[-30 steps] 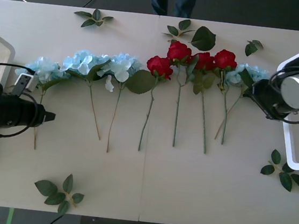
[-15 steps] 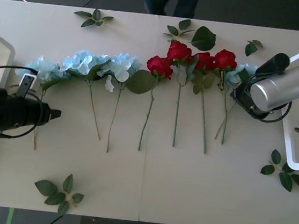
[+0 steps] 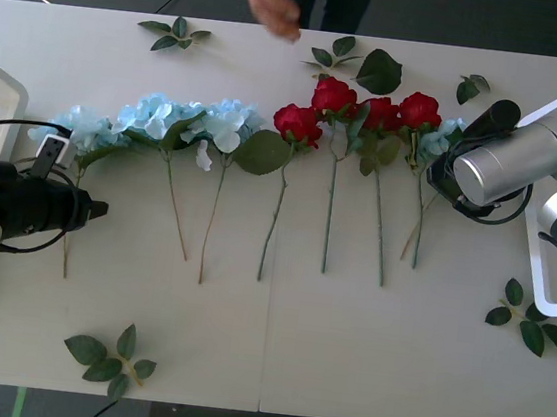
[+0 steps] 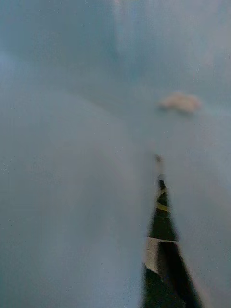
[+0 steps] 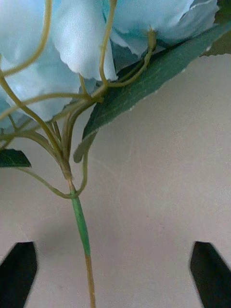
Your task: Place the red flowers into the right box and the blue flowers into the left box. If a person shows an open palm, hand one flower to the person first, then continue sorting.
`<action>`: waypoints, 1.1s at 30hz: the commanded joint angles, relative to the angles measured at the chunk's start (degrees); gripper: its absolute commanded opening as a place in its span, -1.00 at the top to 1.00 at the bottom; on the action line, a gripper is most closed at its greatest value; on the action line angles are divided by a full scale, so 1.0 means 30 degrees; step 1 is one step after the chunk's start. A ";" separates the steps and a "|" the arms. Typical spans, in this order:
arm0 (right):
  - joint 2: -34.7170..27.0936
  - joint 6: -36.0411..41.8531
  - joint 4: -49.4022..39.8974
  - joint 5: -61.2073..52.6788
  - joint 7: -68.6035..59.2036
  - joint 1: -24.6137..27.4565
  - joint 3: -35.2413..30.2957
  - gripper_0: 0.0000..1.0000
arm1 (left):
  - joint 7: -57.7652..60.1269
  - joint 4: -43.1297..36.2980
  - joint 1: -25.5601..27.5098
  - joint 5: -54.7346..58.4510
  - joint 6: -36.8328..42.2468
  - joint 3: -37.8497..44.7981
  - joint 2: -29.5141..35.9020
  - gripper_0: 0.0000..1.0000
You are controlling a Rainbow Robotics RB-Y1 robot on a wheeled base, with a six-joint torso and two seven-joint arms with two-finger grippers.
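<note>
Left gripper (image 5: 115,274) spread wide, straddling the stem of a pale blue hydrangea-like flower (image 3: 78,128) near the worktop's left edge — next: close on it. Right gripper (image 3: 442,172) at the rightmost blue flower — state unclear.

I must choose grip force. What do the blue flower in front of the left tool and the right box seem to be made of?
The blue flower looks artificial: thin matte fabric-like petals and smooth plastic-looking stalks, the stem changing abruptly from green to tan. The right box seems moulded white plastic, with a thick smooth rim and rounded corner.
</note>
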 commanded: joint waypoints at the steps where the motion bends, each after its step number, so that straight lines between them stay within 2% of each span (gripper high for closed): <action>1: 0.0491 -0.0205 0.0023 0.0186 0.0722 -0.0744 0.0085 1.00 | 0.0775 0.0042 -0.0742 -0.0779 -0.0249 -0.0125 0.0141 -0.67; 14: 0.0461 -0.0264 0.0023 0.0420 0.0927 -0.0744 0.0055 1.00 | 0.0716 0.0071 -0.0742 -0.1102 -0.0249 -0.0125 0.0141 -0.68; 23: -0.0769 -0.0264 -0.1207 0.0508 0.1572 -0.0510 -0.0589 1.00 | 0.0716 0.0071 -0.0742 -0.1102 -0.0249 -0.0125 0.0141 -0.68; 27: -0.1882 -0.0234 -0.3346 0.0508 0.2041 0.0692 -0.1908 1.00 | 0.0716 0.0071 -0.0742 -0.1102 -0.0249 -0.0125 0.0141 -0.68; 33: -0.3757 -0.1113 -0.8180 0.0479 0.2744 0.3709 -0.4632 1.00 | 0.0716 0.0071 -0.0742 -0.1102 -0.0249 -0.0125 0.0141 -0.67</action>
